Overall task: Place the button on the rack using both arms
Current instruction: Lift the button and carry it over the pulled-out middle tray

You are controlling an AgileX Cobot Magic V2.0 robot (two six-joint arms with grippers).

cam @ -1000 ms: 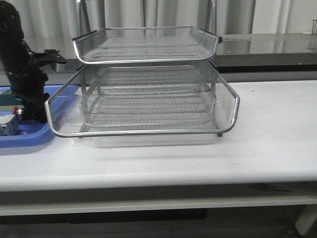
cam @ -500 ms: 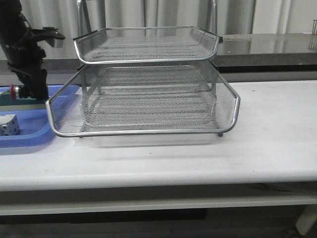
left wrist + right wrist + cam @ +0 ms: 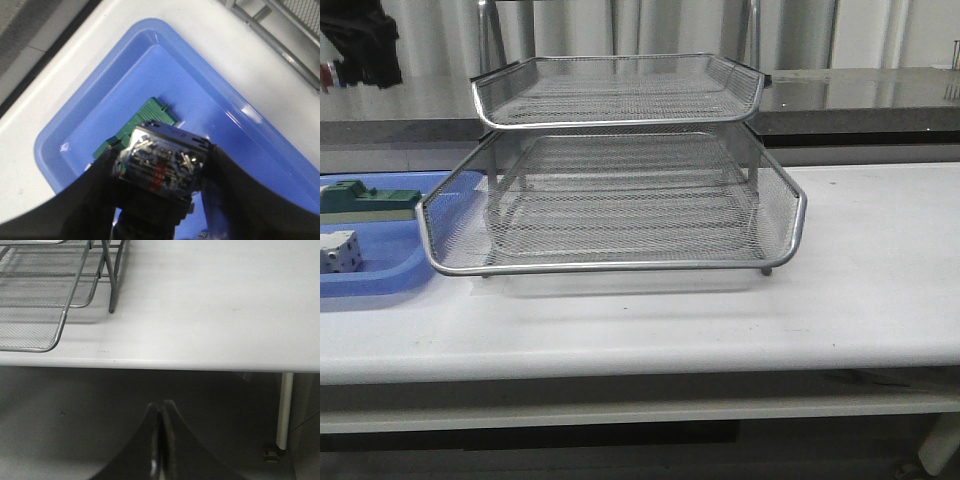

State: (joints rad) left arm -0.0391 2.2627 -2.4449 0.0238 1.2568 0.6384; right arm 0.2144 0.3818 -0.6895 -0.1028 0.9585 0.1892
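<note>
My left gripper [image 3: 360,48] hangs high at the far left of the front view, above the blue tray, shut on the button [image 3: 331,73]. In the left wrist view the left gripper [image 3: 162,159] has its black fingers [image 3: 100,175] clamped on both sides of the button's rear block [image 3: 162,165], which shows metal terminals and a red mark. The silver wire-mesh rack [image 3: 620,200] stands mid-table with its trays empty; a corner of it shows in the left wrist view [image 3: 295,30] and in the right wrist view [image 3: 45,290]. My right gripper [image 3: 161,412] is shut and empty, out past the table's front edge.
A flat blue tray [image 3: 380,275] lies left of the rack, also in the left wrist view [image 3: 90,115]. It holds a green-and-grey block [image 3: 365,200], seen under the button in the left wrist view [image 3: 152,115], and a white cube [image 3: 338,250]. A table leg [image 3: 285,410] stands at the right.
My left gripper has risen from the blue tray to the top left of the front view, carrying the button up with it. The rack and the tray's other blocks have not moved.
</note>
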